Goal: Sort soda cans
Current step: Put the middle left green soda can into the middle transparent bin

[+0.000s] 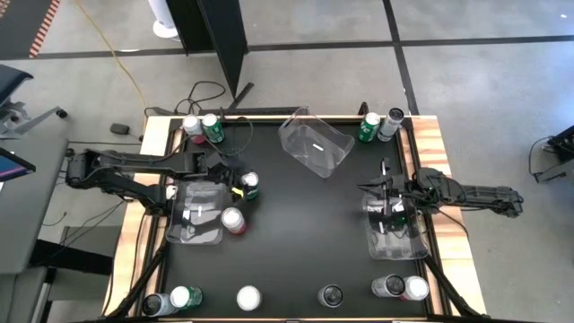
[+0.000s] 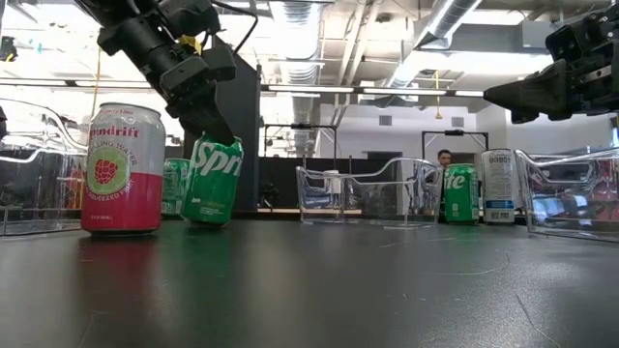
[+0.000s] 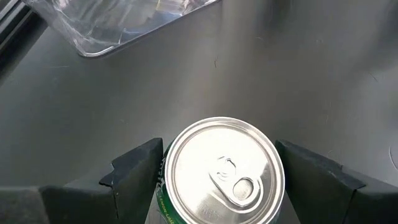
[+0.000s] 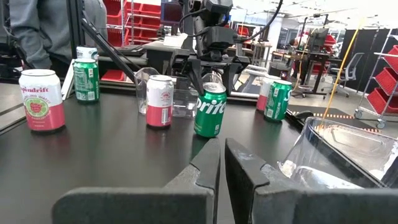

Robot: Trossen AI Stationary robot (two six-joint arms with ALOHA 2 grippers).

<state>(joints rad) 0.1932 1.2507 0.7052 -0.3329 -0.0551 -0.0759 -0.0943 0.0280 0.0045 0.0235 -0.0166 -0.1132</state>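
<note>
A green Sprite can stands tilted on the left half of the black table, beside the clear left bin. My left gripper is shut on this can and reaches it from the table's left. A pink can stands upright on its base just nearer than it. My right gripper is shut on nothing. It hangs level over the far end of the clear right bin, pointing toward the table's left. My left gripper pinches the Sprite can's upper side wall between its two fingers, one on each side just below the silver top. The fingers slant down from the table's left. The can is tilted, top toward the table's right; whether its lower edge touches the table I cannot tell.
A third clear bin lies askew at the far middle. Pairs of cans stand at the far left and far right corners. Several more cans line the near edge. The table's middle holds nothing.
</note>
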